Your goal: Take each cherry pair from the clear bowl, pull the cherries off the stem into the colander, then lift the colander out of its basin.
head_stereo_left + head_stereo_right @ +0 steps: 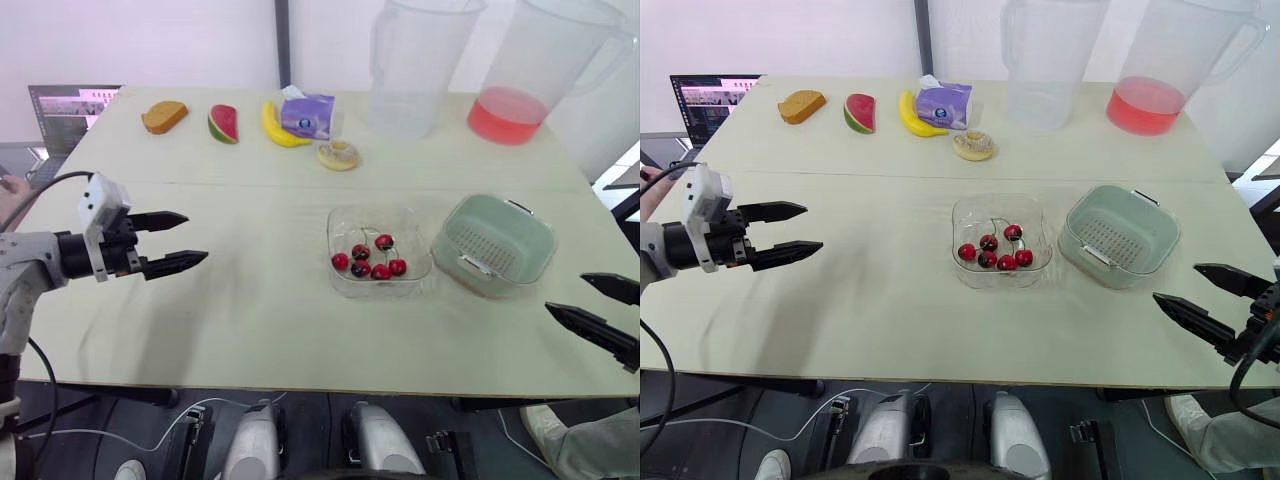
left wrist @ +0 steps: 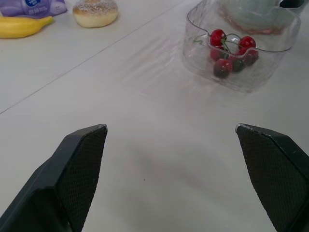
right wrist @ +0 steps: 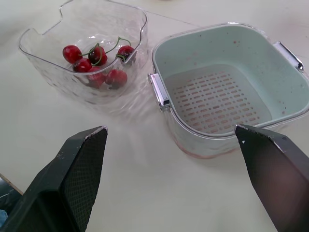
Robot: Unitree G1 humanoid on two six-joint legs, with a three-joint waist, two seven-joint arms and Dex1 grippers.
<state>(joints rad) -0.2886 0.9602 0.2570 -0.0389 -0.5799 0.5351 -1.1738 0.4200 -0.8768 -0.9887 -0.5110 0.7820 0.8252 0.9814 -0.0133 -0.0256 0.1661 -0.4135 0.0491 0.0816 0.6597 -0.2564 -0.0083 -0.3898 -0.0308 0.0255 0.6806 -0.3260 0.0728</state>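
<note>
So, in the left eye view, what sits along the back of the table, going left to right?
Bread slice → watermelon slice → banana → purple tissue pack → sugared bun → clear jug → jug with red liquid.

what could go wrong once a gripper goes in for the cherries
The cherries lie bunched with stems crossing in the clear bowl, so pinching one pair may drag out others. The bowl sits close beside the colander; the open right gripper, reaching in from that side, could bump either one.
</note>
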